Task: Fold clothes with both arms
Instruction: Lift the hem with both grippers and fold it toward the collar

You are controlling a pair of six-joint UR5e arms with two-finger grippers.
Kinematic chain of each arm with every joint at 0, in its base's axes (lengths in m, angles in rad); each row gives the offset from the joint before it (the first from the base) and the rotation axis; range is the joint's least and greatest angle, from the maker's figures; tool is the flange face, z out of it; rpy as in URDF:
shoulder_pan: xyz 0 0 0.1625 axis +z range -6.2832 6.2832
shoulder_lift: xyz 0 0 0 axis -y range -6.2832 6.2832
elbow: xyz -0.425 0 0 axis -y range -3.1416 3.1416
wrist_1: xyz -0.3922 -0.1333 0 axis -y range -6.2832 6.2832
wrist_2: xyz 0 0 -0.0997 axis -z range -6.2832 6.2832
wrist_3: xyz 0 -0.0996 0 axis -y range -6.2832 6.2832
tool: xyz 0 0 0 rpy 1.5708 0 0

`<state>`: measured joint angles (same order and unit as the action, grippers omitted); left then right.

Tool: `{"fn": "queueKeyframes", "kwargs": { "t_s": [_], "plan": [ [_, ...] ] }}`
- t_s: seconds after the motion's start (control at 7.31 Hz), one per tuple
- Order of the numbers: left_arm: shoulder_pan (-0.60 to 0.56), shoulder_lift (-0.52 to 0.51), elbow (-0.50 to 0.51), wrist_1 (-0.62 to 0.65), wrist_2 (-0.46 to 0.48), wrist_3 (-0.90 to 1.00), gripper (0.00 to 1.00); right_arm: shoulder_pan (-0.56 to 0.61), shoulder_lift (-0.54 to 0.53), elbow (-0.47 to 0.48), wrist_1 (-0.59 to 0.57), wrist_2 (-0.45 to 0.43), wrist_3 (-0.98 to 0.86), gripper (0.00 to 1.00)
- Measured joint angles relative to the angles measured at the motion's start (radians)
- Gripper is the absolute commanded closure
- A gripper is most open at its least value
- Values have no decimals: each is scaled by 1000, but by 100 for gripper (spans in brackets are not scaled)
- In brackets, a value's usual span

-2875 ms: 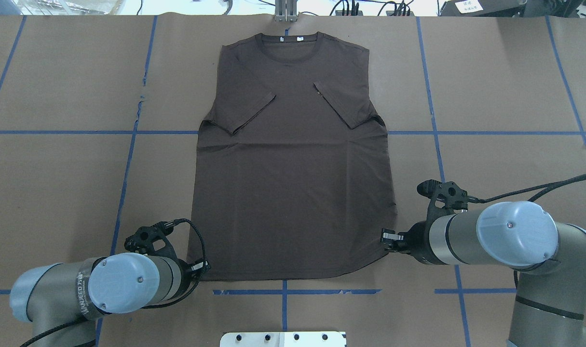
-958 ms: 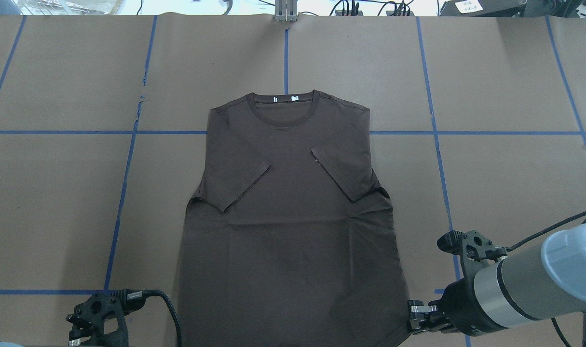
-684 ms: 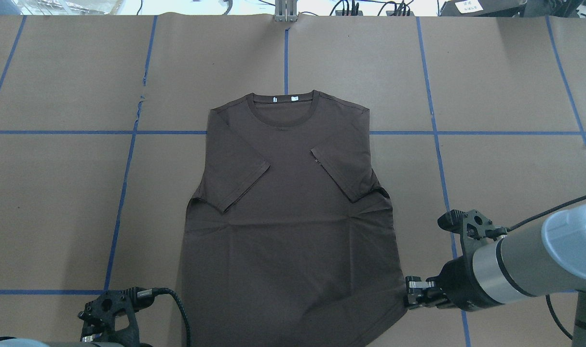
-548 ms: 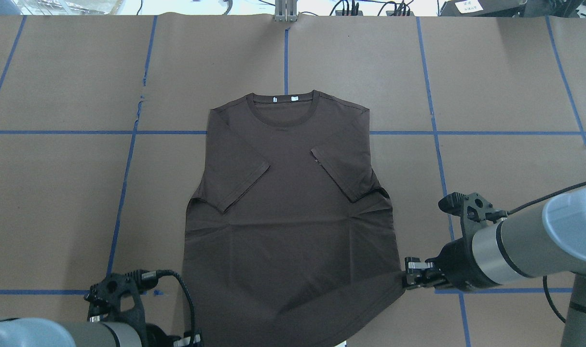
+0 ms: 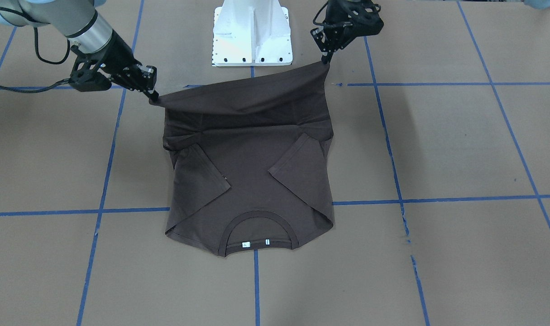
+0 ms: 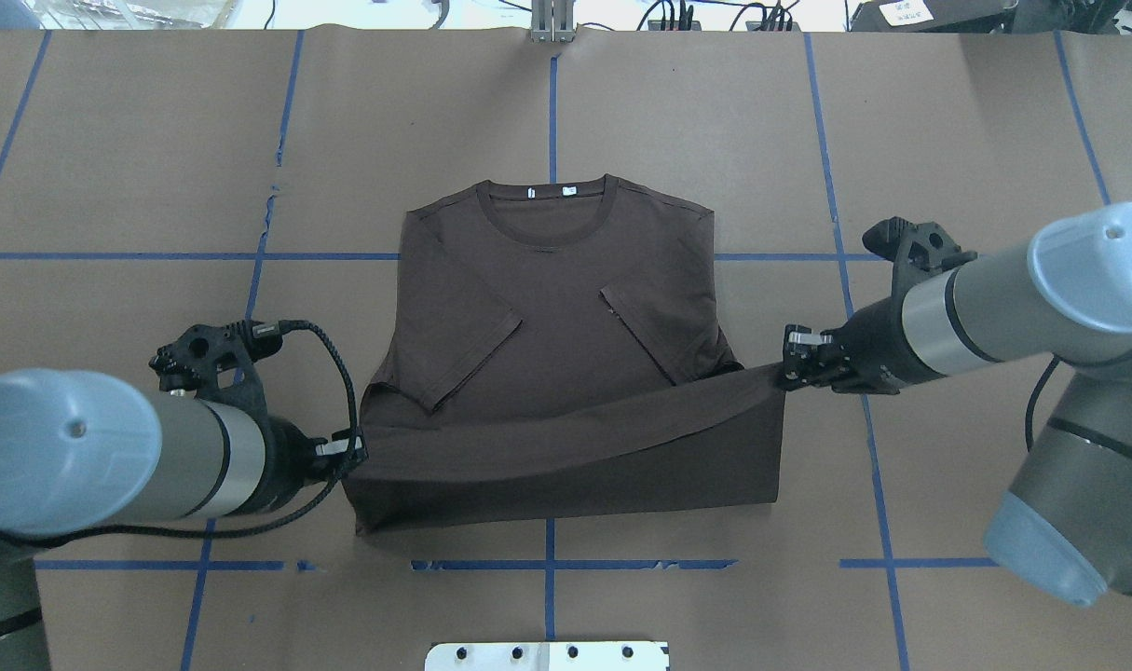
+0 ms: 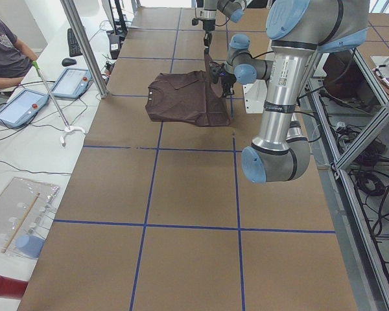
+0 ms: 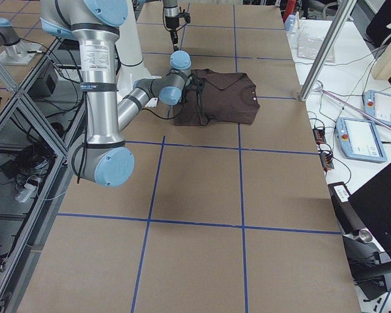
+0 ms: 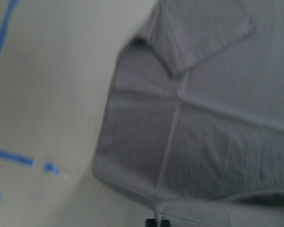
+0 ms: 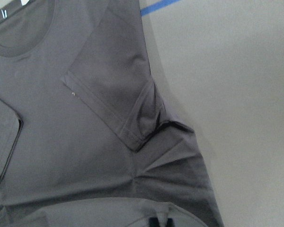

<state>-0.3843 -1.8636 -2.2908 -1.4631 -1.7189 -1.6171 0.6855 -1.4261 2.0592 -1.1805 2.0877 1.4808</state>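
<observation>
The dark brown T-shirt (image 6: pixel 547 298) lies collar-far on the brown paper, both sleeves folded in over the chest. Its hem is raised off the table and stretched as a band between my two grippers. My left gripper (image 6: pixel 349 454) is shut on the left hem corner, and in the front-facing view it is the gripper (image 5: pixel 325 58) at the upper right. My right gripper (image 6: pixel 789 359) is shut on the right hem corner, farther up the shirt than the left, and appears again (image 5: pixel 151 94) at the left. Both wrist views look down on the T-shirt (image 10: pixel 85 142) under the held hem.
The white pedestal base (image 5: pixel 252 31) stands at the near table edge behind the shirt. Blue tape lines (image 6: pixel 249 254) grid the paper. A metal bracket (image 6: pixel 552 23) sits at the far edge. A seated person (image 7: pixel 3 52) and tablets (image 7: pixel 19 107) are beside the table's far side.
Both grippers have lifted the hem and carried it away from the robot, towards the collar, the right one farther than the left. The lower part of the shirt now doubles over itself.
</observation>
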Motion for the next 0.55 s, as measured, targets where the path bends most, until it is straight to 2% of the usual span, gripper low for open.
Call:
{"fn": "queueKeyframes", "kwargs": {
  "t_s": [0.27,0.55],
  "plan": [
    [-95,-89,153,-51,-13,61,100,82,147,-171,-1,3,-18,100],
    [-212,-125,264,-114,-49,157,100,133,249,-302,0,3,-24,100]
  ]
}}
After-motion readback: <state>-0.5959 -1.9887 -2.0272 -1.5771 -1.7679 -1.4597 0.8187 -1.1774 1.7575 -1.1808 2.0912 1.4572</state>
